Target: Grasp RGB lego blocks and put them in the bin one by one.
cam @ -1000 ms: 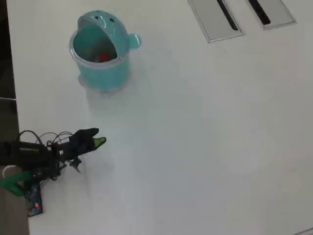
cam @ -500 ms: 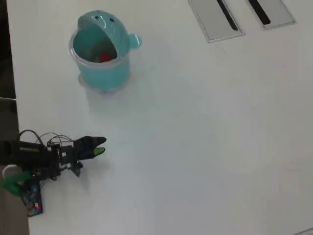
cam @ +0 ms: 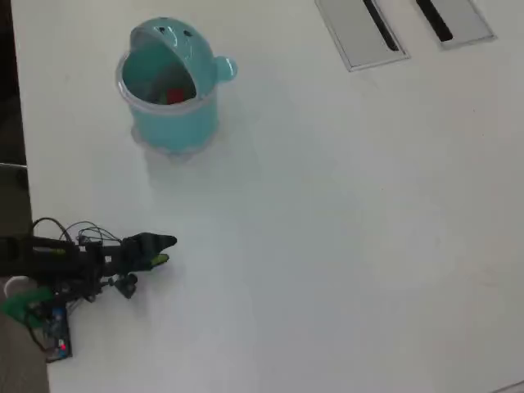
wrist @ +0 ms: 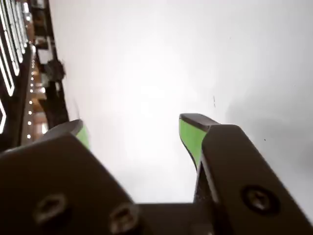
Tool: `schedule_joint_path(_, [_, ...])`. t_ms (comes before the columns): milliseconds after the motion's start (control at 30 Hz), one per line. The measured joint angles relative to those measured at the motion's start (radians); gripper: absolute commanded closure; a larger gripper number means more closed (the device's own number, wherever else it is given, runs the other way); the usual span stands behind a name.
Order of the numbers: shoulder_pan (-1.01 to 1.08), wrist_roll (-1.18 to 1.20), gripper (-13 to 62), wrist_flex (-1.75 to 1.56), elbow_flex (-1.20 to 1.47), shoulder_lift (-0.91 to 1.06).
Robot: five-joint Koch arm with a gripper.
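I see white table (cam: 344, 246) stretching ahead of tool, bare. Two grey slotted panels (cam: 360, 31) (cam: 454, 18) in far top corner, well apart from tool, side by side.

The bin (cam: 170, 123) is smooth teal plastic with a clear rim. The table (cam: 344, 229) is smooth, matt white. The gripper (wrist: 132, 129) is matt black plastic with green pads (wrist: 190, 137).

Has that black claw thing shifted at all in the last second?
Yes. In the overhead view the tool has slid down the picture, farther from the teal bin, which has stayed put. The tool is open and empty.
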Motion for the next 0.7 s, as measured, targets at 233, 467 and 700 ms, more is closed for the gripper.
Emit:
schedule_joint_path(233, [-0.006,0.0,15.2,0.011,0.0,0.0])
schedule_joint_path(467, [-0.006,0.0,15.2,0.011,0.0,0.0])
schedule_joint_path(700, [-0.003,0.0,15.2,0.012,0.0,0.0])
